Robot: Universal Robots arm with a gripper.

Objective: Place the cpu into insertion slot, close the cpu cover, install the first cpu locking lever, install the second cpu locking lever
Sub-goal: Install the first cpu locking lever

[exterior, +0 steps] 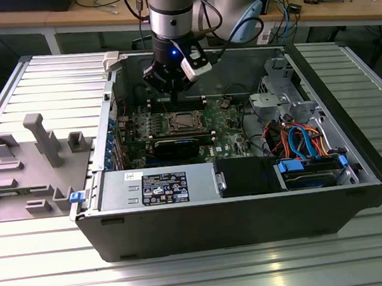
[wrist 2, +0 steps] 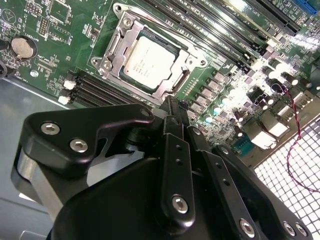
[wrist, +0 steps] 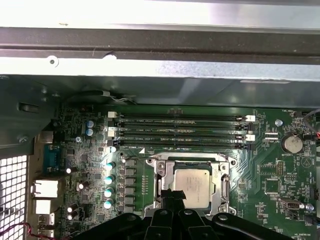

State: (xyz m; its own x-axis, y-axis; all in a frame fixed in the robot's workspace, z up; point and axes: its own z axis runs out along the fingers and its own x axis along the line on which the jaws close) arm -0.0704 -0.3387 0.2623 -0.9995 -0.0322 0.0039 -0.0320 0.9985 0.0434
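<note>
The cpu [wrist 2: 148, 62] lies flat in the insertion slot [wrist 2: 182, 82] on the green board, silver top up, and shows in the first wrist view too [wrist: 192, 187]. The silvery cpu cover [wrist 2: 114, 47] lies down around it as a frame. A thin metal lever [wrist 2: 165, 32] runs along one side of the frame; I cannot tell whether it is latched. My gripper [exterior: 172, 84] hangs above the board just behind the slot, shut with nothing between its black fingers [wrist 2: 170, 107]. In the first wrist view the fingertips [wrist: 172, 196] overlap the slot's near edge.
Long black memory slots [wrist: 180, 127] lie beside the socket toward the case wall [wrist: 150, 65]. A power supply [exterior: 158, 186] and a drive cage with blue and orange cables [exterior: 305, 146] fill the case's near side. A grey fixture [exterior: 38, 156] stands at the exterior view's left.
</note>
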